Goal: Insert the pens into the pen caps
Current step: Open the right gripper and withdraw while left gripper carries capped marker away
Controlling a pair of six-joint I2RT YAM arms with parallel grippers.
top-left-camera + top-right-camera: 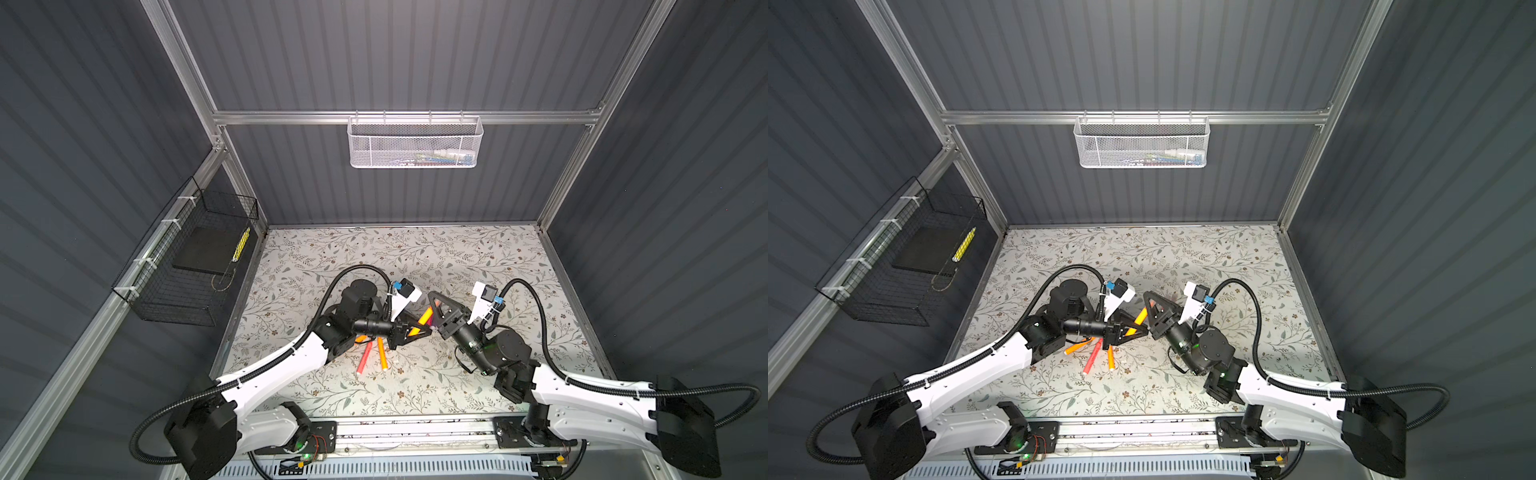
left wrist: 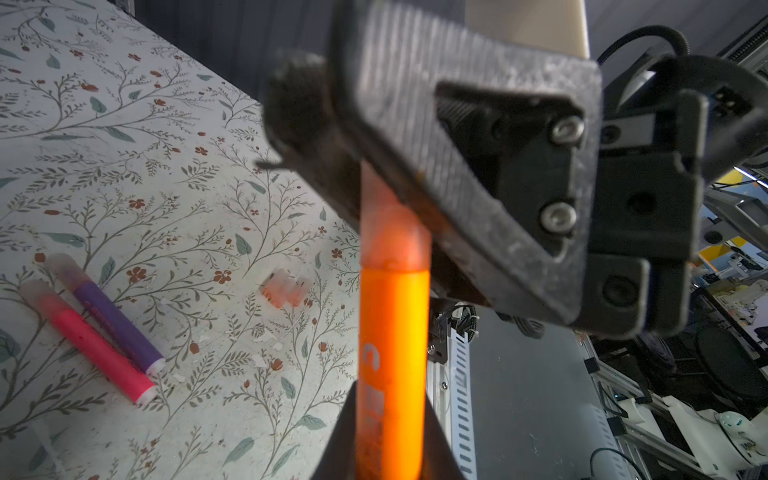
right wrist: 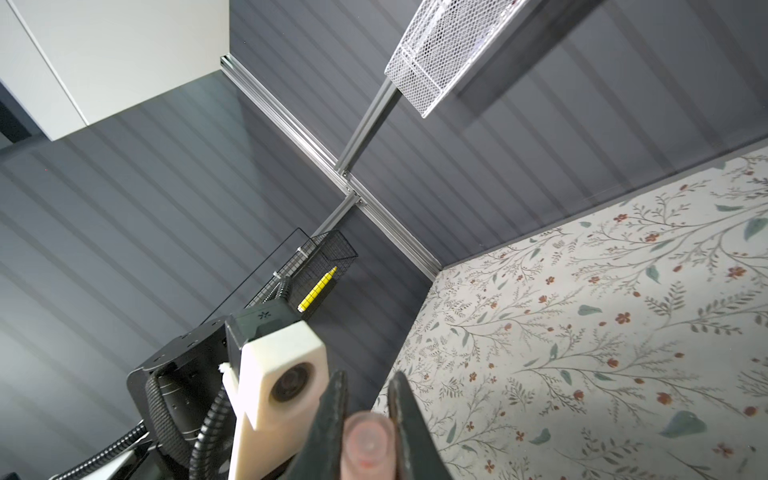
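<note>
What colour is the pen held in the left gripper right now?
The pen is orange; the left wrist view shows it best.

Left arm (image 1: 282, 365) and right arm (image 1: 582, 386) both stretch in toward the middle, elbows out wide. The left gripper (image 2: 390, 415) points straight across, jaws clamped tight. The right gripper (image 3: 369, 386) sits angled toward it, clamped tight too, and the two are nearly nose to nose.
</note>
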